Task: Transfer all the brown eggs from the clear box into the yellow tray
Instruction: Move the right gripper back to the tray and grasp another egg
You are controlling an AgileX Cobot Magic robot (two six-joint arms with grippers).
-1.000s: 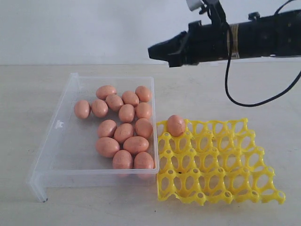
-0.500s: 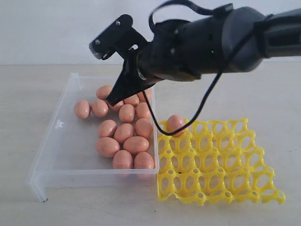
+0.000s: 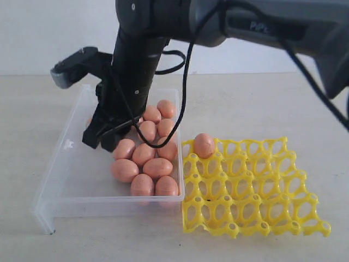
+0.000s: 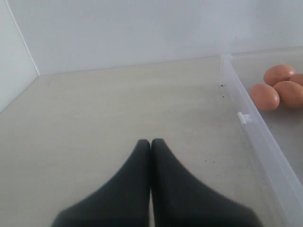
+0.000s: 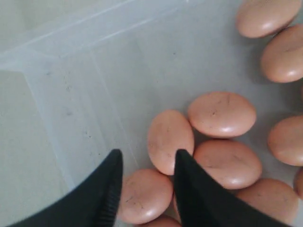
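Right jaws stood partly open over eggs (image 3: 144, 154) in clear box (image 3: 60, 164) | left jaws were shut above worktop (image 4: 118, 94) | one egg (image 3: 204, 145) sat in yellow tray (image 3: 256, 202)

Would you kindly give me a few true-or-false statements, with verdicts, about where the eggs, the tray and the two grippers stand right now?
1. Exactly one brown egg sits in the yellow tray. True.
2. The right gripper hangs over the yellow tray. False: it is down over the clear box, just above the eggs there.
3. The left gripper has its jaws shut, with nothing between them. True.
4. The clear box is empty. False: many brown eggs lie in it, bunched toward the tray side.
5. The right gripper's jaws are pressed together. False: they stand apart.
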